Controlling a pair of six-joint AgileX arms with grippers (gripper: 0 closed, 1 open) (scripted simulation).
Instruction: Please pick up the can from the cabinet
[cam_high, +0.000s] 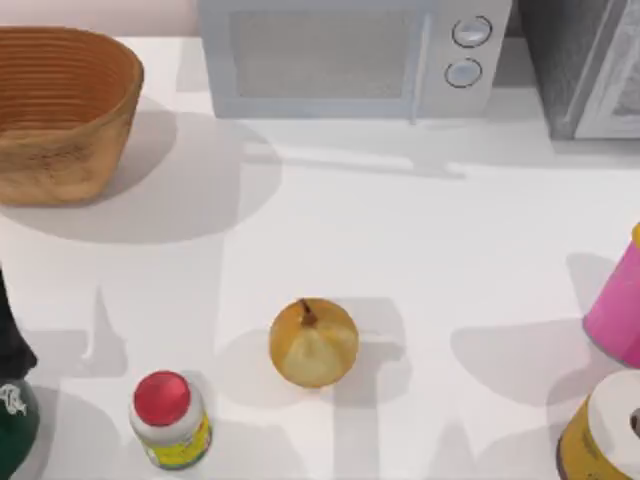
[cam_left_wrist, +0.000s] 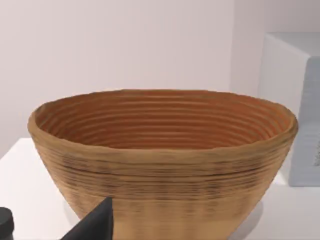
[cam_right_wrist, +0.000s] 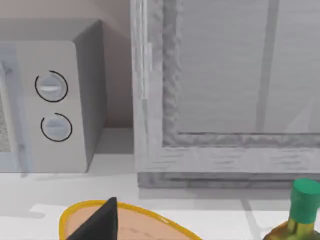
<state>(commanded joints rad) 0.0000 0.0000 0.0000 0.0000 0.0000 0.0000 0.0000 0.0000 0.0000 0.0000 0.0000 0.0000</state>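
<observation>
Can (cam_high: 603, 428), possibly in the cabinet, not seen in these views. Left gripper (cam_left_wrist: 95, 226) and right gripper (cam_right_wrist: 100, 222) mostly cropped; can't tell their opening.

This looks like a rendered kitchen: a white desk (cam_high: 400, 260) carries a microwave (cam_high: 350, 55) with two round dials, a woven basket (cam_high: 60, 110), an onion-like bulb (cam_high: 313, 343), a red-capped bottle (cam_high: 168, 420) and a green-capped oil bottle (cam_right_wrist: 297, 217), beside a grey cabinet (cam_right_wrist: 225, 90).
</observation>
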